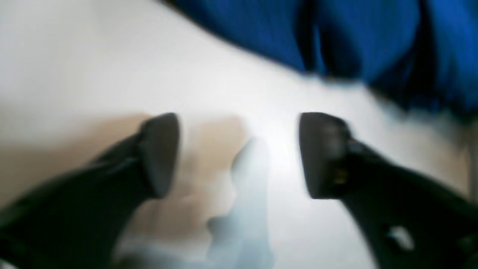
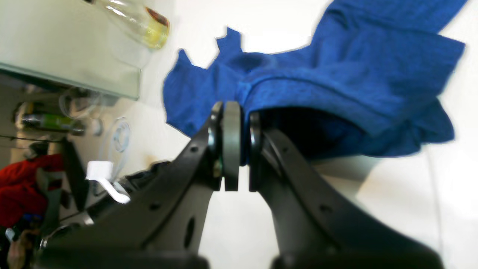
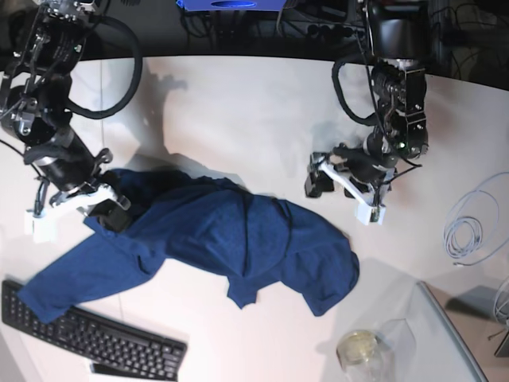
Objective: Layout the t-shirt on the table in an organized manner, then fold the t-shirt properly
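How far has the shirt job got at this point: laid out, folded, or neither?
Neither. Done: nothing. The t-shirt lies rumpled on the table, bunched in the middle, one sleeve reaching toward the keyboard. In hand: the right pincer is shut on a shirt edge; the left pincer stands open over bare table, holding nothing. Left: spreading it flat, then all the folds.

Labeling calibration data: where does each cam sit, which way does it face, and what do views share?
Left wrist: on the left arm, looking past the open left gripper at the table.
Right wrist: on the right arm, facing the right gripper shut on the t-shirt.
Base: overhead, looking down; both arms show.
Shared: t-shirt and table in all three.
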`<action>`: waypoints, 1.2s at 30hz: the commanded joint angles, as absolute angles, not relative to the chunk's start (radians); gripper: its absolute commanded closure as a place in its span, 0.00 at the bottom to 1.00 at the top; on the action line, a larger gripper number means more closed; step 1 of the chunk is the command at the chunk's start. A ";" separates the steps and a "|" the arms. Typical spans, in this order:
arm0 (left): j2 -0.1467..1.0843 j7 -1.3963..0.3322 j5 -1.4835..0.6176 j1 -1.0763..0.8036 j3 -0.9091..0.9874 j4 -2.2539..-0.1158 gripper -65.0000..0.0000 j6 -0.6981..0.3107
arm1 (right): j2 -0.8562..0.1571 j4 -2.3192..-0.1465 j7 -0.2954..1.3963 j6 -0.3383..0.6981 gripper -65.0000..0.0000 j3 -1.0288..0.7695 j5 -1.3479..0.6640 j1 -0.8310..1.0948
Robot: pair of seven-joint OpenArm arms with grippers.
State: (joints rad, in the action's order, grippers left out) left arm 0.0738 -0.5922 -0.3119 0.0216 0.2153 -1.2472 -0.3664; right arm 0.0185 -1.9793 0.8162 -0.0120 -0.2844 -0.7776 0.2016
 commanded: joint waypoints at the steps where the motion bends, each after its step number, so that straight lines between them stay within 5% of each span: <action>1: 0.077 -0.568 -0.318 0.051 0.219 -1.234 0.16 -0.366 | 0.015 -1.997 0.796 -0.007 1.00 -0.286 -0.794 0.199; 11: 0.028 -0.556 -0.317 0.289 0.216 -0.906 0.17 -0.366 | 0.012 -1.995 0.796 -0.005 1.00 -0.286 -0.792 0.242; 13: 0.022 -0.556 -0.312 0.323 0.216 -0.865 0.39 -0.366 | 0.010 -1.994 0.796 -0.005 1.00 -0.288 -0.792 0.260; 16: 0.022 -0.561 -0.311 0.337 0.216 -0.883 1.00 -0.366 | 0.010 -1.988 0.796 -0.005 1.00 -0.291 -0.789 0.286; 27: 0.194 -0.782 -0.311 -0.002 0.229 -1.659 1.00 -0.364 | -0.033 -1.986 0.791 -0.004 1.00 -0.289 -0.789 0.417; 32: 0.196 -0.854 -0.315 0.002 0.321 -1.819 1.00 -0.364 | -0.054 -1.989 0.791 -0.004 1.00 -0.292 -0.792 0.401; 36: 0.193 -0.908 -0.309 0.156 0.289 -1.753 1.00 -0.364 | -0.111 -1.975 0.796 -0.005 1.00 -0.292 -0.789 0.263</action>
State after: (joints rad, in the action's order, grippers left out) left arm 0.2008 -0.9447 -0.2752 0.1364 0.2993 -1.7271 -0.3508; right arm -0.0994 -1.9560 0.8330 -0.0132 -0.2882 -0.7742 0.2783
